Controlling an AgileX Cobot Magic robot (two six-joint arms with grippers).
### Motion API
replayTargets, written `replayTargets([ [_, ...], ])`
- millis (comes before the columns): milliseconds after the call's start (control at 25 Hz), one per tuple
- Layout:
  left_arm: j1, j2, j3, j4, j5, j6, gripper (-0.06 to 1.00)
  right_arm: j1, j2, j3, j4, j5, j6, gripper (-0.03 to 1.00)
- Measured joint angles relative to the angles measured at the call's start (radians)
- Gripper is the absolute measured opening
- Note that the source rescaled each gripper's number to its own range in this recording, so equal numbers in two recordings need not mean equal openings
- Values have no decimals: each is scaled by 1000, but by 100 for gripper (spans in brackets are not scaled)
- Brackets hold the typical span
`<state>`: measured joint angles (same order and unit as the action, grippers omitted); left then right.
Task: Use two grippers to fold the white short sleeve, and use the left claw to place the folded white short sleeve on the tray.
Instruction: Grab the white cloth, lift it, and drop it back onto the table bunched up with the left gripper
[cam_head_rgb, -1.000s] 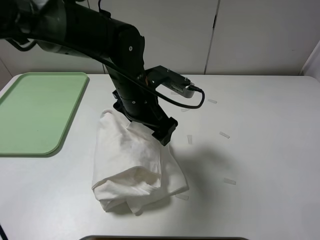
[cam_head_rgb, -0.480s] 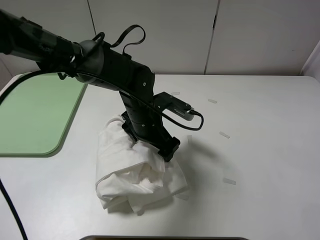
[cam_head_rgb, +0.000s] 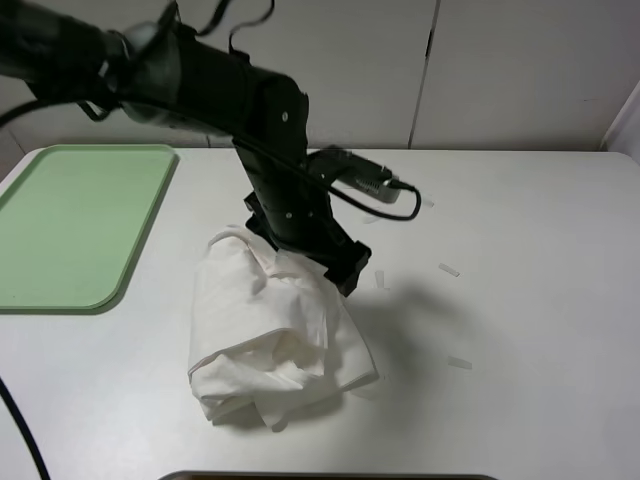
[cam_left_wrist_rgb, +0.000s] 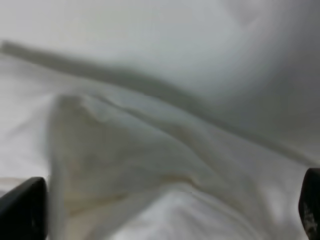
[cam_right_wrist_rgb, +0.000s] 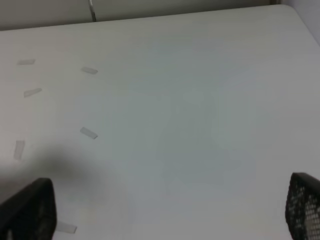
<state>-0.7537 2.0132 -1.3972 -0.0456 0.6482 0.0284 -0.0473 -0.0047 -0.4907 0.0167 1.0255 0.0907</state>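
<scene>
exterior high view: a white t-shirt (cam_head_rgb: 275, 335) is seen bunched into a soft, wrinkled bundle near the middle of a white table (cam_head_rgb: 530, 330). several loose folds are stacked on one another, and a thicker roll of cloth runs along the near edge. shadowed creases are seen between the layers.

the left claw (cam_head_rgb: 340, 272) is held at the far right part of the bundle, at the end of a thick black arm (cam_head_rgb: 215, 85) reaching in from the far left. its tips are hidden against the cloth here, so contact cannot be told from this view. a black cable (cam_head_rgb: 385, 205) loops out beside the wrist.

in the left wrist view, blurred white cloth (cam_left_wrist_rgb: 150, 150) fills about the lower half of the picture, with its long shadowed edge running across and bare table beyond it. only the two dark fingertips (cam_left_wrist_rgb: 22, 207) are seen at the outer corners, spread to their widest, with nothing clamped between them.

in the right wrist view, only bare table (cam_right_wrist_rgb: 200, 125) and small pale tape strips (cam_right_wrist_rgb: 89, 133) are shown. the right claw (cam_right_wrist_rgb: 165, 210) is spread fully wide and holds nothing, its tips at the corners. that claw is not seen from the high camera.

a pale green tray (cam_head_rgb: 75, 225) lies at the far left of the table, well apart from the shirt. more tape strips (cam_head_rgb: 449, 269) are scattered to the right of the bundle. pale cabinet doors (cam_head_rgb: 500, 70) stand behind the table.
</scene>
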Motion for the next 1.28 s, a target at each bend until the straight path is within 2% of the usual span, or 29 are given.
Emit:
replayTargets([
  [120, 0, -47, -7, -1, 41, 0, 100, 0, 0, 0, 0, 0, 0, 100],
  [360, 0, -143, -7, 2, 257, 0, 100, 0, 0, 0, 0, 0, 0, 100],
  [520, 0, -144, 28, 7, 287, 0, 100, 0, 0, 0, 0, 0, 0, 100],
  [640, 0, -145, 145, 8, 223, 0, 100, 0, 0, 0, 0, 0, 0, 100],
  [800, 0, -129, 263, 11, 54, 0, 100, 0, 0, 0, 0, 0, 0, 100],
  [880, 0, -97, 293, 10, 1, 0, 100, 0, 0, 0, 0, 0, 0, 100],
  [1000, 0, -35, 300, 7, -47, 0, 100, 0, 0, 0, 0, 0, 0, 100],
  [1280, 0, 14, 292, -7, -57, 10, 100, 0, 0, 0, 0, 0, 0, 100],
])
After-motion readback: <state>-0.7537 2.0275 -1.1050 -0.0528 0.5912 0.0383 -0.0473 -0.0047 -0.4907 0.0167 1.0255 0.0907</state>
